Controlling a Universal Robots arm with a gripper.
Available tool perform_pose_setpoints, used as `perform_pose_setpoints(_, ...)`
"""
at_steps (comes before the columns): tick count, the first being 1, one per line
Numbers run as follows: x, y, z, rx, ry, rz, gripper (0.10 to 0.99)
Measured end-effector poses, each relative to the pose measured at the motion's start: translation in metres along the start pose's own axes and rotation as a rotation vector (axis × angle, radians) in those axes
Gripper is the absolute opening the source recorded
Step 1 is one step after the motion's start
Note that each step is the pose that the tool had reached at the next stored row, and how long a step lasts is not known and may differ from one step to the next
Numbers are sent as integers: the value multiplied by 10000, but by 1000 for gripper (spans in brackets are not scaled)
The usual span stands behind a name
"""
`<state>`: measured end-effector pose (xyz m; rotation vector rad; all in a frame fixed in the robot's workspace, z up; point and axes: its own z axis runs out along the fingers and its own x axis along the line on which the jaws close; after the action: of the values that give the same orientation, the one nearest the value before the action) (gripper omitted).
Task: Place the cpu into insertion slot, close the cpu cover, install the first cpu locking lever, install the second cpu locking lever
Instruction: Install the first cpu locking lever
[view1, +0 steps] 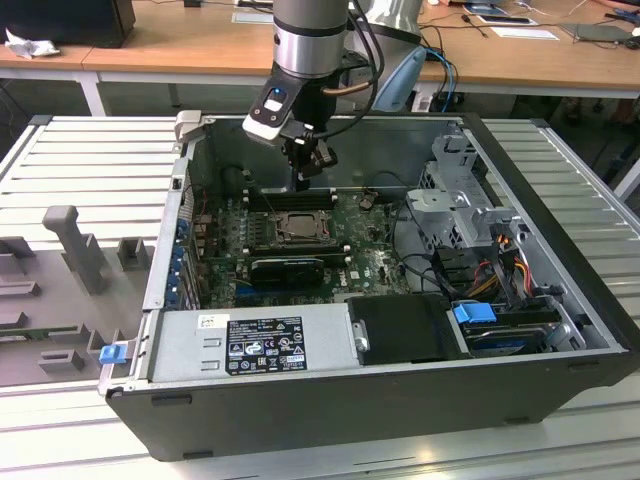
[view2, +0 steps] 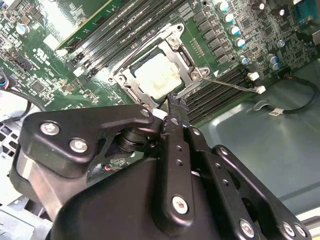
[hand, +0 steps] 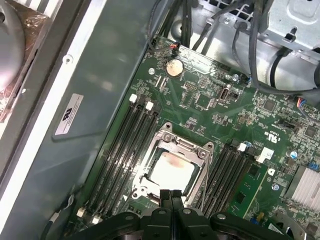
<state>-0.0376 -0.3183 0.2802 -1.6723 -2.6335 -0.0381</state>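
Claw (hand: 170, 196) pinched shut, holding nothing, right at the edge of the insertion slot (hand: 142, 188); cpu (hand: 170, 170) sits inside under the cpu cover (hand: 186, 146). Looks like locking lever (view2: 232, 83) time, I reckon: push slow, don't slip onto the motherboard (hand: 220, 115)

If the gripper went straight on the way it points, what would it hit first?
Most likely the near rim of the cpu cover framing the cpu; the gripper, jaws shut, points there, though depth is unclear.

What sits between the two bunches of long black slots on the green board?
The insertion slot, with the cpu in it under the cpu cover, as the first wrist view shows.
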Motion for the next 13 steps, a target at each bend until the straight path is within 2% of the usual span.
perform_pose_setpoints(8,1,-2,0,19,6,-608,106)
perform_pose_setpoints(13,1,-1,0,39,12,-1270,106)
